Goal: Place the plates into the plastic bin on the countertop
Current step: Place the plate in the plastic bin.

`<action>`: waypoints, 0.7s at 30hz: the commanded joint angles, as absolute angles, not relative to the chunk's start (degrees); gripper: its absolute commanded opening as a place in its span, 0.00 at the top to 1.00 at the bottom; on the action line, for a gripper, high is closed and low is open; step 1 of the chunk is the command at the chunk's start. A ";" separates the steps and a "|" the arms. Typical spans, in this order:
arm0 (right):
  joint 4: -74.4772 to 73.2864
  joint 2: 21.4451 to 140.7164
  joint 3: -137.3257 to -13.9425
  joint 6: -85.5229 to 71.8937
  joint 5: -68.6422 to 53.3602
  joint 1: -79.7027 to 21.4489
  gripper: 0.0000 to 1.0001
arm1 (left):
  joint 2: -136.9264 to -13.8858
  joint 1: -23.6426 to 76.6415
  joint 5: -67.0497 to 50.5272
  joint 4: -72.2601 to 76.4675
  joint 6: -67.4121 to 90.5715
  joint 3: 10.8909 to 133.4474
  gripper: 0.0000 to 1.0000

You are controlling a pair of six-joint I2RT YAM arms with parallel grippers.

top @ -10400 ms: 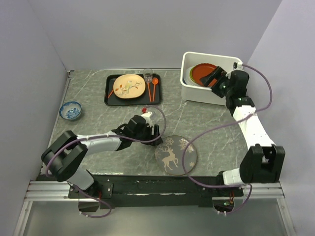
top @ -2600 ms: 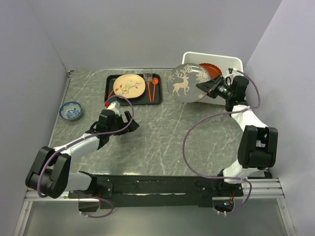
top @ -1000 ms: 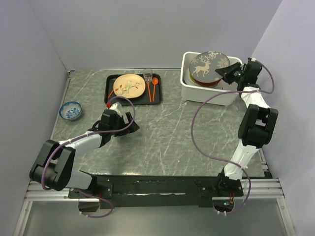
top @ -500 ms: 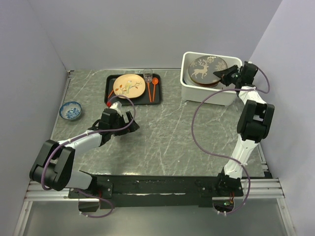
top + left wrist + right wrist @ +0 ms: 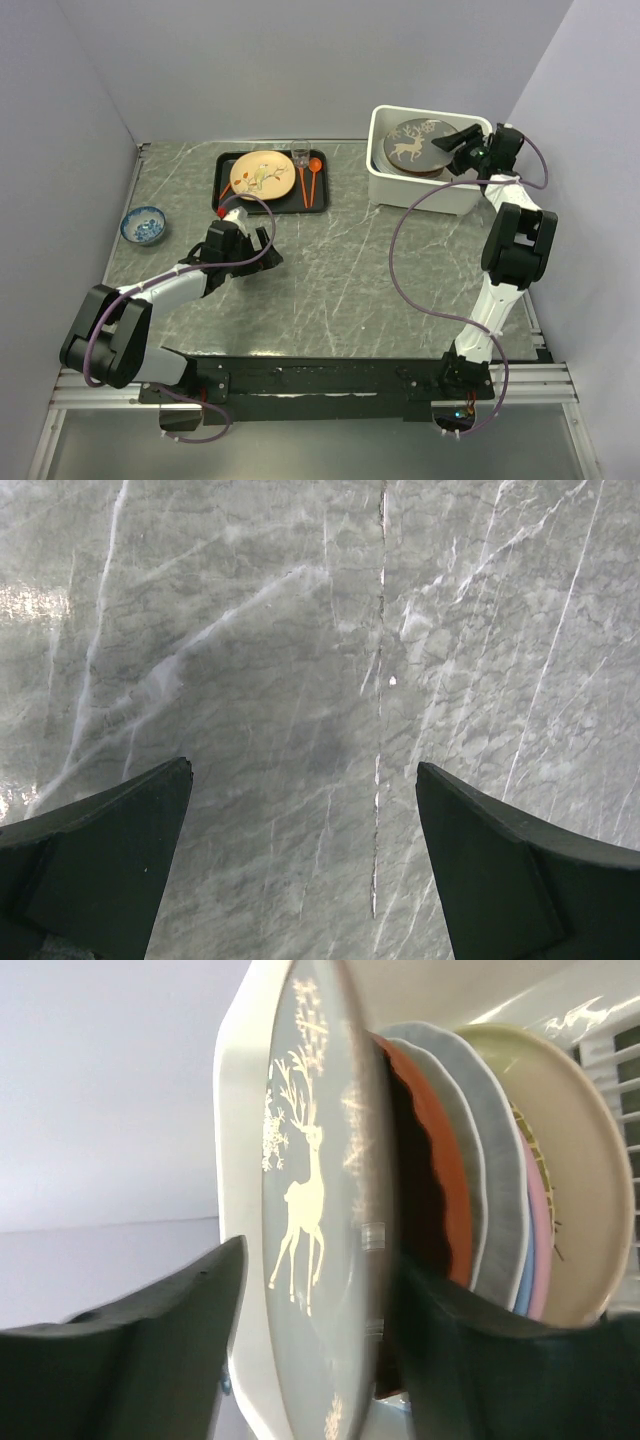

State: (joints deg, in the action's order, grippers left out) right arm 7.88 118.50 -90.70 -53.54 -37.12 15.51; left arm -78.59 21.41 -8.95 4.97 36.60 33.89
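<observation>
- The left claw [image 5: 264,248] hung wide and empty over the counter [image 5: 330,270], left of its middle.
- Past it, near the far edge, one floral plate [image 5: 262,175] lay flat on a black tray [image 5: 222,200], outside the bin, with cutlery [image 5: 307,180] just beside it.
- That plate was probably stiff, glazed, slick and breakable. Its raised rim looked like the only hold, one finger under and one over, though the tray's lip might hinder getting beneath.
- At the far right corner the bin [image 5: 420,190] held a stack [image 5: 500,1190], with the deer plate [image 5: 418,145] on top.
- The right claw [image 5: 460,147] straddled that plate's rim. Whether it pinched or stood clear, I could not tell. A drop there could chip the plate.
</observation>
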 commanded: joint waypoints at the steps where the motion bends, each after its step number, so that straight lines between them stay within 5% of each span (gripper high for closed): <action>1: 7.04 113.38 -94.39 -49.58 -34.82 15.47 0.28 | -76.73 21.45 -8.88 5.27 35.42 35.95 0.01; 5: -2.62 110.49 -97.63 -41.34 -28.14 14.94 0.17 | -76.82 21.45 -9.31 5.71 35.68 35.68 0.01; 21: -25.75 115.04 -113.73 -24.87 -5.80 8.61 0.05 | -77.08 21.53 -9.76 6.06 35.68 35.42 0.01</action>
State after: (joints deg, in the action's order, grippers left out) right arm -22.11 113.71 -108.33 -28.82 -9.96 9.43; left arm -78.56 21.41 -9.21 4.91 36.60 33.89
